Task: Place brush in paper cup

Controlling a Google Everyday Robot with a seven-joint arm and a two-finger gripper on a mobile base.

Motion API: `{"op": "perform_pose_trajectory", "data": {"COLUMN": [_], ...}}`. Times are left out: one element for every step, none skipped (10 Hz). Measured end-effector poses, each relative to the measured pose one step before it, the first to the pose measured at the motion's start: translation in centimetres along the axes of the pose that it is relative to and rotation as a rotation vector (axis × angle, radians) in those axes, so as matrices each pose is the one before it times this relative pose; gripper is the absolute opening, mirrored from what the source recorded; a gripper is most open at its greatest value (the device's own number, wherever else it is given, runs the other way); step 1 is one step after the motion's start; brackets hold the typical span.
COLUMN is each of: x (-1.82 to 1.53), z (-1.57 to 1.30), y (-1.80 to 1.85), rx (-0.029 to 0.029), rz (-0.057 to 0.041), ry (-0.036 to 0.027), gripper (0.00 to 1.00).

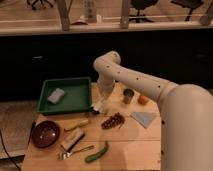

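One utensil and one green vegetable lie nearest me on the desk. Just behind them is one brush, lying flat at 7 o'clock from the hand, beside one dark bowl. I judge it light and stiff with a wooden back; I'd grip it across the block's narrow sides. Mid-desk: one grape bunch, one cloth. Farther: the hand is low at the right edge of the green tray. Clenched or released, I cannot tell. One small cup stands at its 3 o'clock, probably the target.
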Motion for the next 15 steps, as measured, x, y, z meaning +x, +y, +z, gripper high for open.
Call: {"op": "perform_pose_trajectory", "data": {"x": [-0.069, -0.070, -0.003, -0.015, -0.024, -0.019, -0.028, 0.004, 0.036, 0.029, 0.062, 0.047, 0.034, 0.032, 0.036], "z": [0.073, 0.016, -0.011, 0.097, -0.053, -0.017, -0.021, -0.051, -0.031, 0.027, -0.047, 0.022, 0.018, -0.009, 0.054], "y": [-0.017, -0.087, -0.001, 0.060, -0.032, -0.018, -0.028, -0.019, 0.001, 0.018, -0.030, -0.005, -0.023, -0.032, 0.004], "rx": [-0.00184, -0.00010, -0.00066, -0.00132, 0.00020, -0.00025, -0.00016, -0.00021, -0.00049, -0.00019, 0.00097, 0.00055, 0.00094, 0.00153, 0.00163], "rz": [0.00049, 0.00164, 0.00457, 0.00572, 0.00442, 0.00141, 0.00147, 0.00185, 0.00166, 0.00171, 0.00118, -0.00025, -0.00111, -0.00167, -0.00174], "ry": [-0.00371, -0.00263, -0.00081, -0.00275, -0.00192, -0.00081, -0.00137, -0.00122, -0.00076, -0.00179, -0.00139, -0.00278, -0.00181, -0.00234, -0.00368], "gripper": [0.00, 0.02, 0.08, 0.17, 0.30, 0.38, 0.48, 0.60, 0.70, 0.76, 0.80, 0.80, 0.80, 0.80, 0.80]}}
